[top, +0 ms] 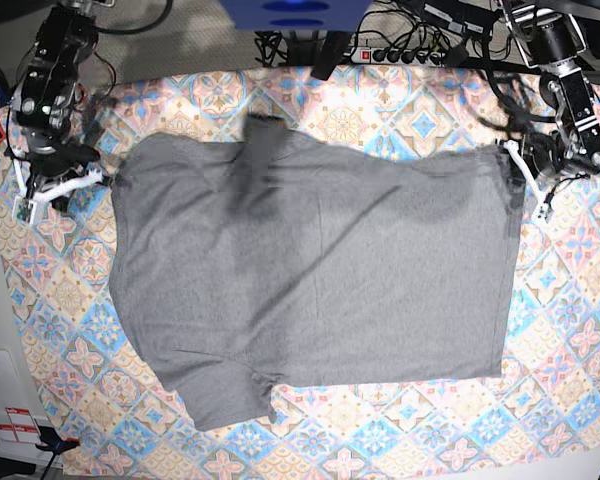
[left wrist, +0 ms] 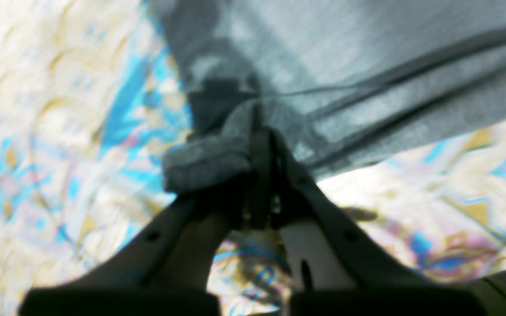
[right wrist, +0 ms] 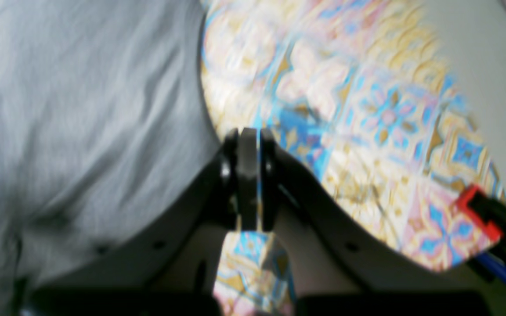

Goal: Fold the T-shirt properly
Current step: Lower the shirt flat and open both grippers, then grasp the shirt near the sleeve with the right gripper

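Note:
The grey T-shirt (top: 310, 270) lies spread wide across the patterned tablecloth (top: 570, 330), with one sleeve (top: 230, 400) pointing to the near edge. In the base view my left gripper (top: 515, 170) is at the shirt's far right corner. In the left wrist view that left gripper (left wrist: 264, 136) is shut on a bunched fold of the T-shirt (left wrist: 367, 66). My right gripper (top: 105, 180) is at the shirt's far left corner. Close up, the right gripper (right wrist: 248, 131) is shut, with the edge of the T-shirt (right wrist: 81, 109) lying just to the left of its jaws.
A red-and-black clamp (right wrist: 481, 210) grips the tablecloth's edge near the right arm. A power strip (top: 410, 50) and cables lie beyond the far edge. White papers (top: 5, 400) sit at the lower left, off the cloth.

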